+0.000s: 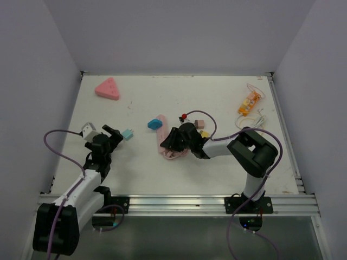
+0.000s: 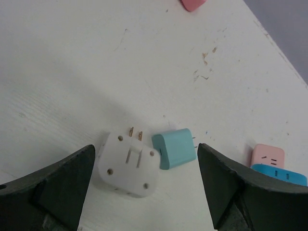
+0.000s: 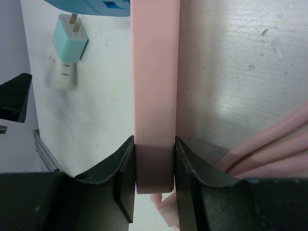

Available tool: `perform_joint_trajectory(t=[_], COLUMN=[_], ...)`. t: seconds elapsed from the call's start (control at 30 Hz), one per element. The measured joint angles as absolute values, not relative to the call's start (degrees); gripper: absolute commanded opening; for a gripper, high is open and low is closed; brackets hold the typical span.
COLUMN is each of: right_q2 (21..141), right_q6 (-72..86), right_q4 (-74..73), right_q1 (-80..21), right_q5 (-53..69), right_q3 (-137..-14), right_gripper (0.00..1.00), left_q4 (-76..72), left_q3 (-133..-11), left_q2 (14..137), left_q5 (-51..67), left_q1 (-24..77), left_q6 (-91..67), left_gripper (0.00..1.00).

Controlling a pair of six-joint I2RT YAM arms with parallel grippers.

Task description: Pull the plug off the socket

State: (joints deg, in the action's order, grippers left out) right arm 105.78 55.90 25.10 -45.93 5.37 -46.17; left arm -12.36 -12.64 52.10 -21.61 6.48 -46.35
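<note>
the right gripper (image 3: pixel 154 144) is clamped on the near end of the pink power strip (image 3: pixel 155 72). its two dark fingers (image 3: pixel 122 168) press the strip's long sides, with the strip running away from them toward the far side of the table (image 1: pixel 227 92). a blue plug (image 1: pixel 155 123) sits on the strip close to its far end. the strip's pink cable (image 3: pixel 269 149) lies looped on the table just right of the grip.

the left gripper (image 2: pixel 146 159) hangs low over the table with its jaws wide apart and nothing between them held. a white adapter (image 2: pixel 127 163) lies flat on the table between the two fingers (image 2: pixel 53 192), apart from both, with slots and round holes in its upper face and two copper prongs at its far edge. just beside it on the right lies the teal plug (image 2: pixel 174 147), off the strip and on its side, with its prongs showing. in the top view the teal plug (image 1: pixel 128 134) lies between the left gripper (image 1: pixel 108 135) and the pink power strip (image 1: pixel 162 140), apart from the strip. in the right wrist view the white adapter (image 3: pixel 61 77) is a blur next to the teal plug (image 3: pixel 70 39).

a pink triangular piece (image 1: pixel 107 89) lies far left. an orange device with white cable (image 1: pixel 248 103) lies far right. a few small blocks (image 1: pixel 200 127) lie right of the strip.
</note>
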Motion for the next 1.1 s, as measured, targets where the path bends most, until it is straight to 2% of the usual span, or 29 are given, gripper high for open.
perform_joint_trajectory(t=[0.07,0.27,0.47,0.83,1.1], right_q2=[105.9,106.1,106.2,106.5,106.6], right_q6=[55.9,55.9,55.9,55.2,54.6], right_q4=[25.2,25.5,25.6,26.1,25.7], right_q1=[-45.9,-45.8,-45.6,-45.3,-45.2], right_q5=[5.5,5.7,6.0,7.2,7.6], right_q3=[-46.2,-46.4,-46.4,-46.5,-46.9], right_gripper=[0.0,0.0,0.0,0.0,0.0], left_q4=[-11.6,-8.5,-5.3,-6.5,-9.4], left_q3=[-12.6,-12.6,-14.0,-25.3,-35.0], left_q2=[49.4,44.6,45.1,60.6,76.8], left_q5=[-21.2,-20.0,-15.1,2.7,9.3], left_q1=[6.5,6.5,6.5,7.3,13.0], left_q6=[-46.3,-46.5,-46.2,-46.2,-49.0], left_gripper=[0.99,1.0,1.0,1.0,1.0])
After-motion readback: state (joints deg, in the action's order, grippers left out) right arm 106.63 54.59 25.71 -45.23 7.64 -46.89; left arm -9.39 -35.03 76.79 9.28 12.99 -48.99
